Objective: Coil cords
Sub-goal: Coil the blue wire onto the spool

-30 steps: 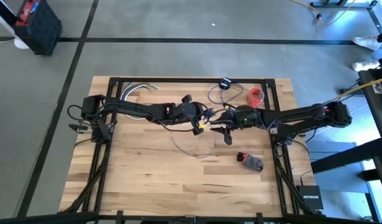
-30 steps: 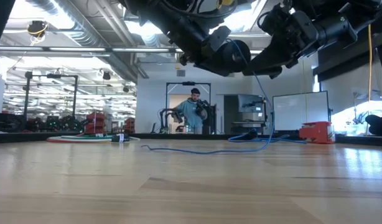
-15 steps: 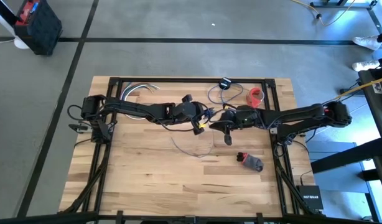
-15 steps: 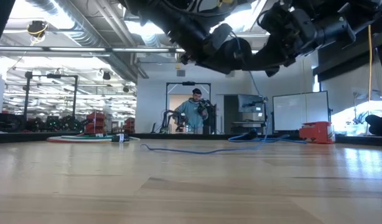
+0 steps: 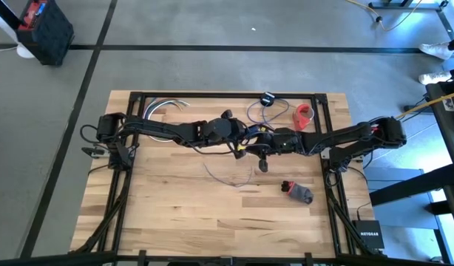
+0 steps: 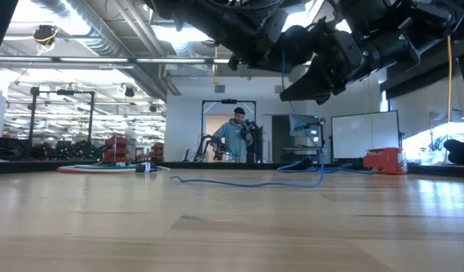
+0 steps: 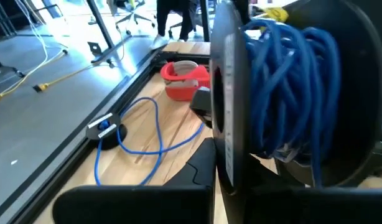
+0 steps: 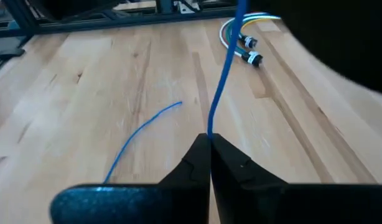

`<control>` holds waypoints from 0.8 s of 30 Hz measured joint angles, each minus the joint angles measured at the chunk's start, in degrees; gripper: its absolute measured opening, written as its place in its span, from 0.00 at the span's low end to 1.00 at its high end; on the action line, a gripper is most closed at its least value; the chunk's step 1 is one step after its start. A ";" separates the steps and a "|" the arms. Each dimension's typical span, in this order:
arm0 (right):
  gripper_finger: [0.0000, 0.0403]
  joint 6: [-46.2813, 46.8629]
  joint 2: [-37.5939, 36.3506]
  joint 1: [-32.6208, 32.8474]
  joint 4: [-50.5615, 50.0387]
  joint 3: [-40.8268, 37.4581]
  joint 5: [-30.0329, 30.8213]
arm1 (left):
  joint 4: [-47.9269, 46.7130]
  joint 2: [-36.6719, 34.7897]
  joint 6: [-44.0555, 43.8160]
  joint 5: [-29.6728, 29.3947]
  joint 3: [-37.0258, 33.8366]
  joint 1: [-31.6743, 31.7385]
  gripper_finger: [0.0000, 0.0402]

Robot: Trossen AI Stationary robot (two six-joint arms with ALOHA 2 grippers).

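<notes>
High view: you have both arms meeting over the middle of the table (image 5: 175,222). The left gripper (image 5: 242,142) and the right gripper (image 5: 261,154) sit just beside each other. The cord (image 5: 228,177) trails from them toward the near side in a slack curve, and another loop runs back to its small black end piece (image 5: 268,98) near the far edge, beside a red object (image 5: 305,114).

Low view: the cord (image 6: 247,182) lies flat, its long axis running side to side across the table, then rises almost straight up to the grippers above. A person (image 6: 236,136) stands in the room behind.

Left wrist view: many blue turns of the cord (image 7: 290,93) are bundled close against the dark gear in front of this camera. The left fingers are pressed together. The loop to the end piece (image 7: 105,128) lies beyond, by the table's edge.

Right wrist view: your right fingers (image 8: 191,168) are pressed together, pinching the cord (image 8: 225,74), which rises taut from them. Its free end (image 8: 141,137) lies loose on the wood, and other cables (image 8: 244,40) rest farther off.

Step in hand, my judgement: you are laying another turn onto the bundle. Keep the pinch firm and the tension light and even, feed each turn beside the last one, and watch that the slack tail does not snag.
</notes>
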 joint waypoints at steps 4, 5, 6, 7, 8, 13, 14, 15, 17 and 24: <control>0.01 -0.67 0.09 0.02 -0.91 0.01 1.00 | -1.70 -1.36 0.64 -0.11 -0.08 -0.88 0.00; 0.01 -1.00 0.04 0.02 -1.27 0.02 1.69 | -2.26 -1.94 0.73 -0.13 -0.08 -1.09 0.00; 0.01 -1.62 0.00 0.02 -1.54 0.02 2.57 | -2.47 -2.29 0.93 -0.19 -0.08 -1.38 0.00; 0.01 -1.95 -0.04 0.02 -1.74 0.07 3.37 | -2.62 -2.70 1.15 -0.39 -0.08 -1.70 0.00; 0.01 -1.99 -0.06 0.02 -2.18 0.08 3.95 | -3.46 -2.92 1.41 -0.41 -0.08 -2.00 0.00; 0.01 -1.79 -0.94 -0.07 -4.58 0.07 5.84 | -11.84 -4.29 2.58 1.54 -0.06 -2.79 0.00; 0.01 -1.88 -1.25 -0.07 -5.32 0.01 6.56 | -14.00 -4.57 2.64 1.49 -0.06 -2.76 0.00; 0.01 -2.22 -1.44 -0.09 -5.63 0.00 7.67 | -15.46 -4.66 2.83 1.31 -0.06 -2.71 0.00; 0.01 -3.06 -1.80 -0.09 -6.65 0.00 9.52 | -17.25 -4.71 4.28 0.92 -0.01 -2.81 0.00; 0.01 -3.52 -1.85 -0.17 -8.28 0.04 10.86 | -24.28 -4.72 6.73 -1.84 -0.01 -2.92 0.00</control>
